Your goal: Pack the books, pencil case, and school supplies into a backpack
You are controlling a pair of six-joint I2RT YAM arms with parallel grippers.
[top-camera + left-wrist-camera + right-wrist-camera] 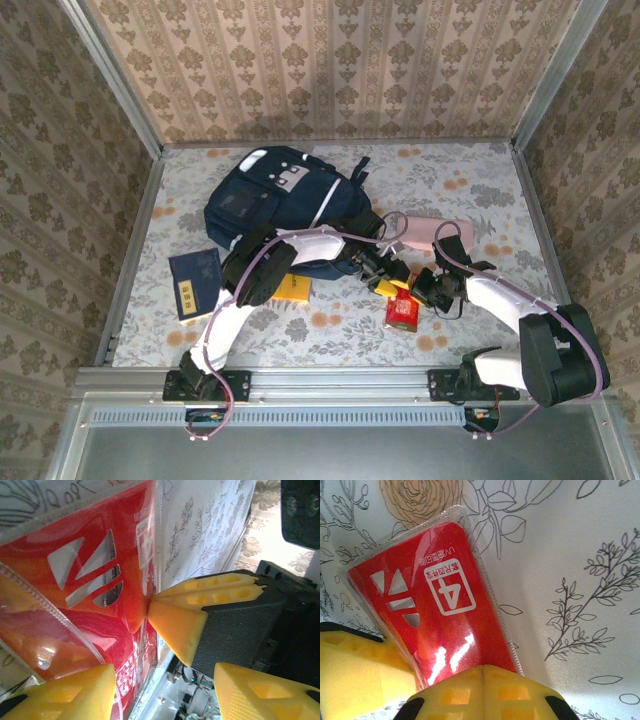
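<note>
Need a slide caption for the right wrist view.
Right gripper pinches the small red pack by one end, floral tablecloth behind.

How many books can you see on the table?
2: navy book at the left; yellow book right of it, partly under the left arm. More may be hidden inside the backpack.

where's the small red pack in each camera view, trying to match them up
Top external: red pack lies right of centre, on the near part of the table.
Left wrist: red pack is close up across the upper left, white slashes showing.
Right wrist: red pack sits centre-left, with a boxed 4 on it.
Shared landmark: the floral table cover under it.
</note>
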